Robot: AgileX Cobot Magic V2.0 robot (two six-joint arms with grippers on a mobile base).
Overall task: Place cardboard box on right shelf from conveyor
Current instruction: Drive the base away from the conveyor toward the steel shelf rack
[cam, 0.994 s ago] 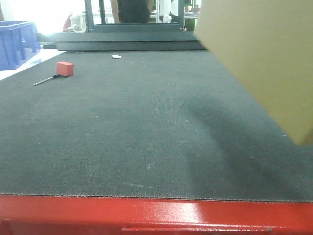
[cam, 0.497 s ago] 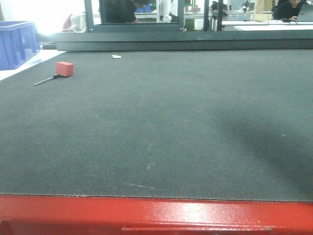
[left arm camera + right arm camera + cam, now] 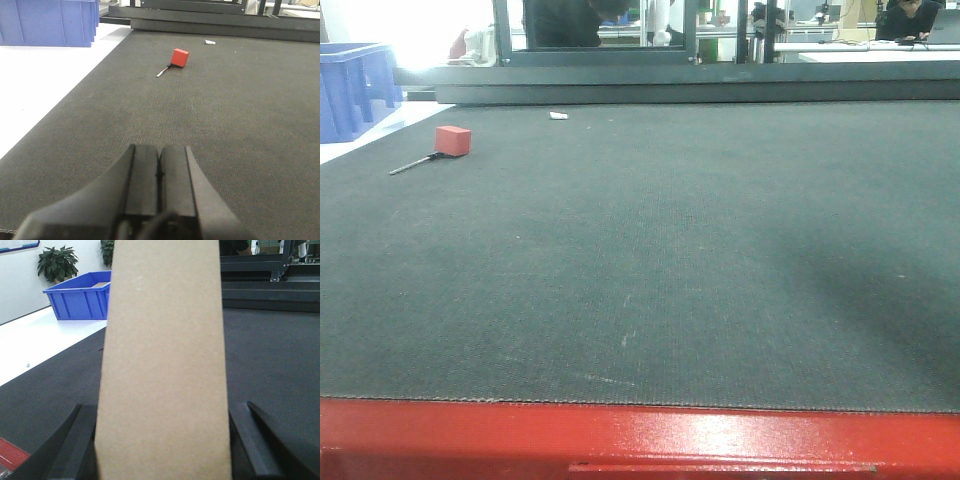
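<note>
**Box Carried Out of the Front View, Held Clear of the Belt**

The conveyor (image 3: 640,260) was left bare across its right half in the front view. Shortly before that corner had been filled by the cardboard box (image 3: 162,365), and only a soft shadow was now seen there. The box was found in the right wrist view alone, upright between the spread fingers of the right gripper (image 3: 162,440) and clamped on both flanks, with the mat below and behind it. From this, the pick was judged finished and the carry to the right shelf begun, though no shelf was shown in any view.

The left gripper (image 3: 159,175) was held low over the mat with its jaws pressed together on nothing. The red block (image 3: 452,140) was left unmoved.
</note>
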